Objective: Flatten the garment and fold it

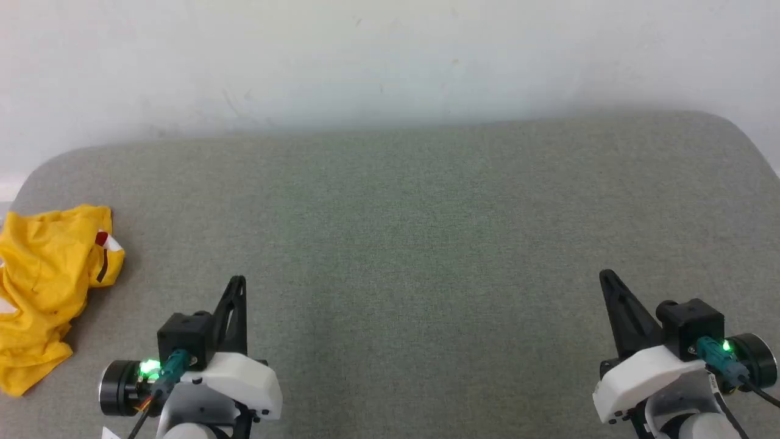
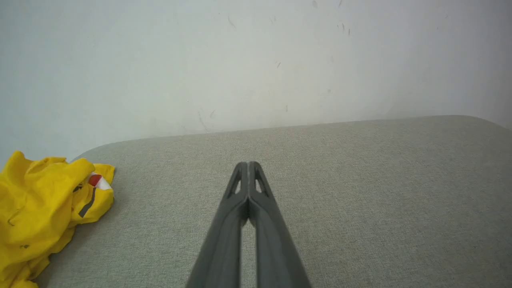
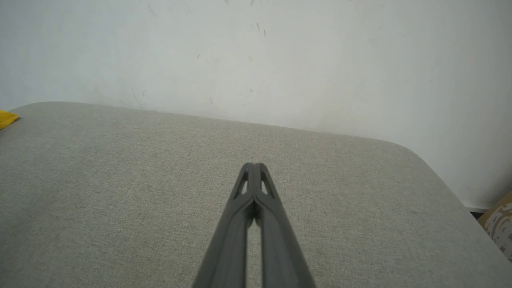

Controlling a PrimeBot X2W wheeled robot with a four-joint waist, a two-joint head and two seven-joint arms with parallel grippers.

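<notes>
The mustard-yellow T-shirt (image 1: 42,286) lies crumpled in a heap at the far left edge of the grey-green padded table (image 1: 414,231), with a bit of red, white and black print showing on its right side. In the left wrist view the garment (image 2: 44,212) sits at the lower left, well apart from my left gripper (image 2: 248,165), whose fingertips touch, shut on nothing. My left gripper (image 1: 237,281) hovers near the front left, right of the heap. My right gripper (image 1: 605,275) is at the front right, also shut and empty (image 3: 253,165). A yellow corner of the shirt (image 3: 6,118) peeks in the right wrist view.
A white wall (image 1: 390,61) rises straight behind the table's rounded back edge. A patterned tan object (image 3: 500,224) sits beyond the table's right corner, low by the floor. The wide middle of the table lies between my two grippers.
</notes>
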